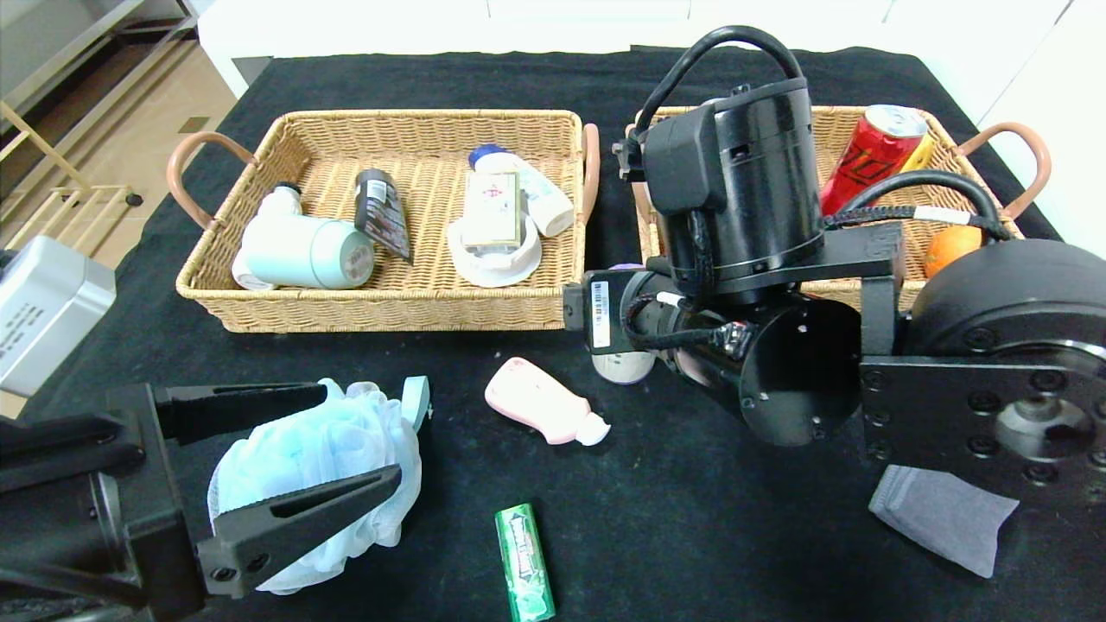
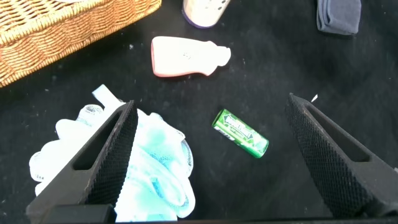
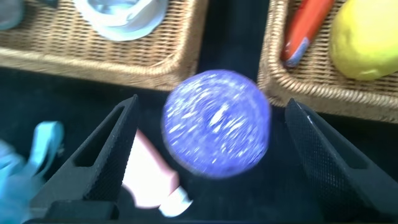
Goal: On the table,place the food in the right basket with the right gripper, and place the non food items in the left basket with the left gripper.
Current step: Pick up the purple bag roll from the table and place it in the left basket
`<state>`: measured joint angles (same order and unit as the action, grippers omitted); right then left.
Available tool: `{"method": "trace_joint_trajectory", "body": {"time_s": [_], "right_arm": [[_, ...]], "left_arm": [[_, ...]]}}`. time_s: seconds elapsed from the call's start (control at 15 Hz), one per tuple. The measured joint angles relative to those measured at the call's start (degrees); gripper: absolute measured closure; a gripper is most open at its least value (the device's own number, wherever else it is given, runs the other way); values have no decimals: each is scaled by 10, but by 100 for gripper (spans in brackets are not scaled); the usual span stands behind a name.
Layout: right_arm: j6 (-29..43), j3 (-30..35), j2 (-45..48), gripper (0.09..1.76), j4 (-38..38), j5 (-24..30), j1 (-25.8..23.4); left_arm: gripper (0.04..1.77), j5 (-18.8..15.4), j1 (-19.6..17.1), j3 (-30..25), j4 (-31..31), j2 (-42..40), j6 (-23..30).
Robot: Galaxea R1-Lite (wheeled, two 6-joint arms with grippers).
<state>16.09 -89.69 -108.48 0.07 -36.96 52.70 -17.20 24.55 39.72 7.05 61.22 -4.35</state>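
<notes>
Nearest the head camera, the left gripper hangs low over the front left of the table, its jaws spread wide and holding nothing; the light-blue bath pouf lies under and between the two fingers. Just to the right of the pouf lies the pink bottle on its side, white cap toward the front right, and in front of it the green gum pack. A grey towel sits at the front right of the cloth.

Over the gap between the two baskets the right gripper is also spread wide and grips nothing; the purple-ended bag roll stands on end directly below it, between the fingers but touching neither. Beyond it, the right basket holds the lemon, the orange sausage, a red can and an orange fruit. Further left, the left basket holds a mint flask and other toiletries
</notes>
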Motion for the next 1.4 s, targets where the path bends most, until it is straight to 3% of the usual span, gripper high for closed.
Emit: {"method": "trace_joint_trajectory", "body": {"time_s": [0.67, 0.8, 0.93, 1.4], "right_arm": [[-3, -5, -40, 18, -30, -9, -17], [-2, -6, -43, 54, -30, -9, -19], [-2, -6, -44, 77, -30, -9, -20], [-3, -5, -49, 87, -31, -9, -23]], "left_arm": [[9, 0, -1, -1, 0, 1, -1], [9, 0, -1, -1, 0, 1, -1], [9, 0, -1, -1, 0, 1, -1], [9, -1, -1, -3, 0, 2, -5]]}}
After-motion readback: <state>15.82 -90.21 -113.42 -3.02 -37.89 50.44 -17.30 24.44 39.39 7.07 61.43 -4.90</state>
